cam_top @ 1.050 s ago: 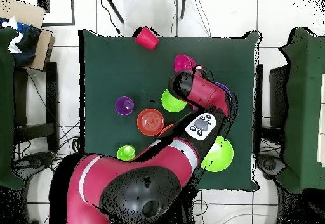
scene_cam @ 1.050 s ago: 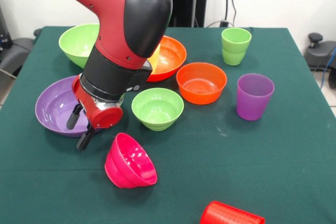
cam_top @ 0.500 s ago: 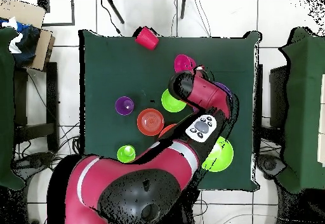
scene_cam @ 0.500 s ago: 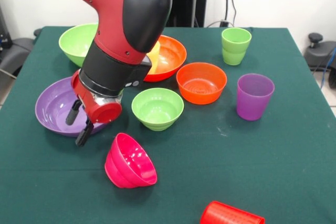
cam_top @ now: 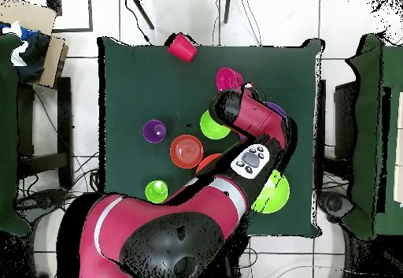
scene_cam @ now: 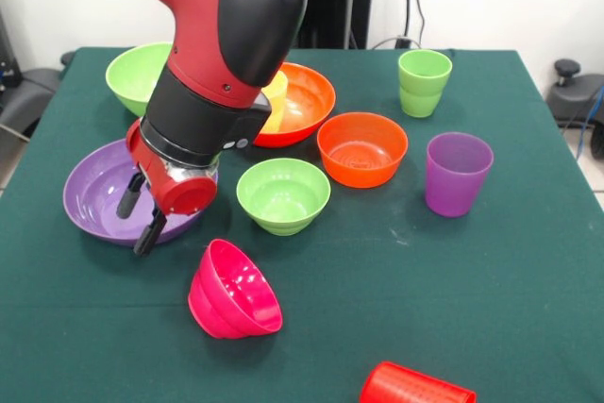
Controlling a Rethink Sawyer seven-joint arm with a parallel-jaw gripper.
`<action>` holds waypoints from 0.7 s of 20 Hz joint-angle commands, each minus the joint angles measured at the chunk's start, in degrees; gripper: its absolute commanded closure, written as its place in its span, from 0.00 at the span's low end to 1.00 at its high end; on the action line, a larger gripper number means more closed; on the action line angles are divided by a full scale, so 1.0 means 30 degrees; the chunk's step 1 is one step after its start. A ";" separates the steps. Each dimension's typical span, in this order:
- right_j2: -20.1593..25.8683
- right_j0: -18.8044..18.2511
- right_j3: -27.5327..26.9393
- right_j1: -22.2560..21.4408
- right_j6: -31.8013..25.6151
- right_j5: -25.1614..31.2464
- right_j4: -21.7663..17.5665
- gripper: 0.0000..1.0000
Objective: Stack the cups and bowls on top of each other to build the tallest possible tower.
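I'm hovering the gripper, fingers spread and gripping nothing, over the large purple bowl's near rim; the small magenta-pink bowl is lying tipped on the surface just beside.

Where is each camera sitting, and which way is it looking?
Front view: sits across the table, facing the robot; shows the red and black arm coming down and its gripper open over the purple bowl.
Overhead view: hangs above the green table, looking straight down; shows the arm from its base at the bottom reaching up the picture.
Both show the pink bowl tipped on its side and the red cup lying down.
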 commanded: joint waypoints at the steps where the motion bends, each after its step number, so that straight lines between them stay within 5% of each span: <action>1: 0.2054 0.0283 0.0525 0.0687 0.2407 0.0459 -0.0459 0.00; 14: 0.2330 0.0125 -0.0497 0.2205 0.2777 -0.1185 -0.0012 0.00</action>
